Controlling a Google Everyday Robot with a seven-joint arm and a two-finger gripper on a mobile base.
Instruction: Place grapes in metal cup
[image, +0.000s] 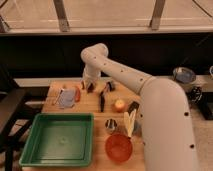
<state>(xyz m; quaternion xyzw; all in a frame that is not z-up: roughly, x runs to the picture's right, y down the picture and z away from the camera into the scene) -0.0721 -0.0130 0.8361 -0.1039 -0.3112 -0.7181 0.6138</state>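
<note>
1. The white arm (150, 100) is reaching across the wooden table (87, 108), past the green tray (60, 139).
2. The orange bowl (118, 148) is sitting just right of the tray.
3. The gripper (89, 86) is hanging beyond the tray's far edge; its grip cannot be told.
4. The metal cup (110, 124) is standing right of the tray, behind the bowl.
5. The grapes (90, 88) are showing as a dark lump at the gripper, beyond the tray.

Small dark reddish-brown bumpy grapes (91, 89) at the far edge of the table (90, 108), right at the tip of the gripper (87, 86); small shiny silver metal cup (110, 125) upright, dark inside, toward the near edge, well apart from the grapes.
</note>
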